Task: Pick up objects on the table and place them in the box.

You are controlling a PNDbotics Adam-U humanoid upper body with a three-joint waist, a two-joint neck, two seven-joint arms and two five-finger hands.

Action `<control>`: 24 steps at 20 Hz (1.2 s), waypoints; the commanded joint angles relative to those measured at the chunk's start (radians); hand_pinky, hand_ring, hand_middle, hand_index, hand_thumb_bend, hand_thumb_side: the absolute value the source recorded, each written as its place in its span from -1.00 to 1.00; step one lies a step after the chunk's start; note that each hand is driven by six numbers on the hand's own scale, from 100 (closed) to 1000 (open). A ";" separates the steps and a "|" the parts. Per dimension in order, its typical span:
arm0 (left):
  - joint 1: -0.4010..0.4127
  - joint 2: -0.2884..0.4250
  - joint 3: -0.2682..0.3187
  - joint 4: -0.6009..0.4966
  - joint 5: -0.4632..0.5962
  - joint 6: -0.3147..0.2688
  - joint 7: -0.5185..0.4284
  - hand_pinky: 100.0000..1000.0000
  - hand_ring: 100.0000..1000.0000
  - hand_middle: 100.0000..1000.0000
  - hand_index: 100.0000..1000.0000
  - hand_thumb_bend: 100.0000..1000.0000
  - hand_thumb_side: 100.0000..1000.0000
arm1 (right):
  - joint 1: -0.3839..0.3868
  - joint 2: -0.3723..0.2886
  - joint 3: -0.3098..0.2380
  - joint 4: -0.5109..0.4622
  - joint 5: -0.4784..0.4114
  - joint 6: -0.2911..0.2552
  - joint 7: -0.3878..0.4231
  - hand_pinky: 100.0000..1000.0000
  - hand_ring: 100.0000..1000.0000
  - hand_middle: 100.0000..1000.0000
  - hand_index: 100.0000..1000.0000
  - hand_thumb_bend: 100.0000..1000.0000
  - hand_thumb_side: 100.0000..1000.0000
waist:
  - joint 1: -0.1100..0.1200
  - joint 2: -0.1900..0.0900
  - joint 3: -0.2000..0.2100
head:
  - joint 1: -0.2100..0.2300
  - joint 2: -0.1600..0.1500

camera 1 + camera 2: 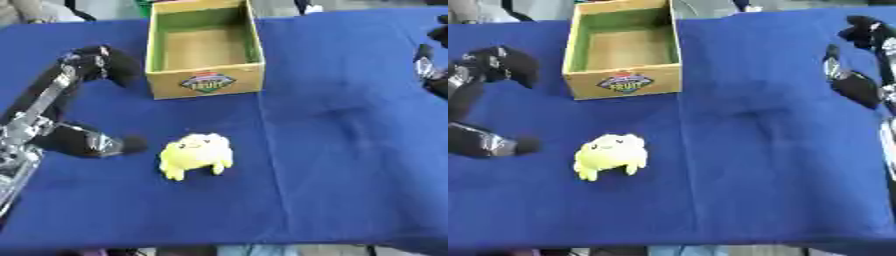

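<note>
i see the yellow plush toy (196,155) lying at lower centre on the blue worktop (350,150), the cardboard box (204,50) open at upper centre. my left hand (92,102) sits just left of the toy, fingers apart around nothing. right hand (859,60) at the right edge, fingers relaxed.

Both head-mounted eye views look steeply down, sharing the blue table (350,150) and box (203,45).
</note>
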 commanded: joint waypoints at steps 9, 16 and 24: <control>-0.040 0.019 -0.048 0.037 -0.166 0.074 -0.122 0.17 0.27 0.35 0.40 0.58 -0.61 | -0.018 -0.014 -0.002 -0.024 -0.004 -0.003 0.006 0.64 0.55 0.32 0.73 -1.00 -0.69 | -0.003 -0.020 -0.001 | 0.000 -0.013; -0.069 -0.009 -0.080 0.073 -0.371 0.099 -0.116 0.20 0.28 0.36 0.42 0.70 -0.62 | -0.018 -0.012 0.000 -0.024 -0.006 -0.004 0.008 0.64 0.55 0.32 0.73 -1.00 -0.69 | -0.004 -0.021 -0.004 | -0.007 -0.013; -0.113 -0.070 -0.129 0.147 -0.501 0.099 -0.056 0.20 0.28 0.36 0.44 0.72 -0.64 | -0.017 -0.008 0.002 -0.025 -0.006 -0.004 0.009 0.64 0.55 0.32 0.73 -1.00 -0.69 | -0.003 -0.021 -0.011 | -0.004 -0.015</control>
